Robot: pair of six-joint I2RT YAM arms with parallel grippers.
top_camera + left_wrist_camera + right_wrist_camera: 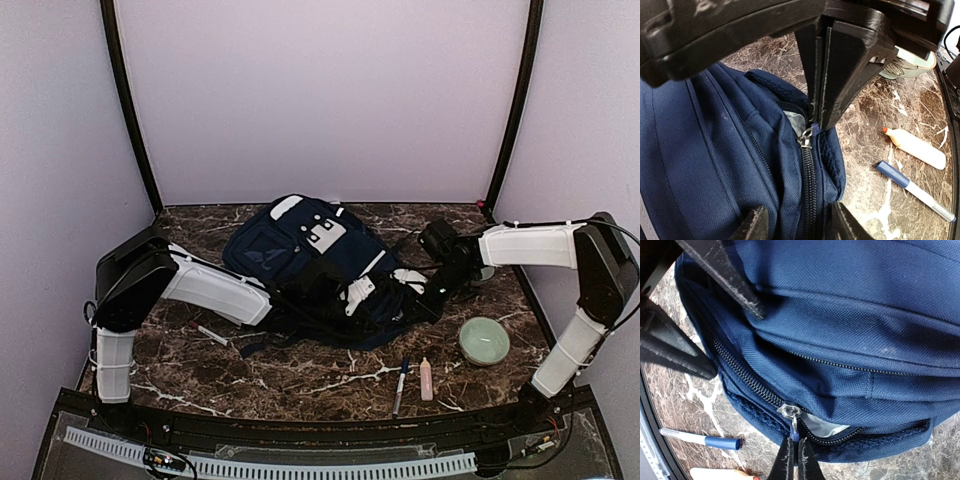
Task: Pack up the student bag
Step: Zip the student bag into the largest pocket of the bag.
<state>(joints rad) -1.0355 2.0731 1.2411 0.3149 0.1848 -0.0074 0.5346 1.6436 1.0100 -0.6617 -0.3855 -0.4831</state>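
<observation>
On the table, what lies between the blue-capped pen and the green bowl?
A small pale bottle with an orange tip lies between the pen and the bowl, touching neither. The top external view shows it, and the left wrist view agrees.

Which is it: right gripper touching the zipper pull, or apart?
Touching. The right wrist view shows the right gripper shut on the zipper pull of the bag, with no gap.
</observation>
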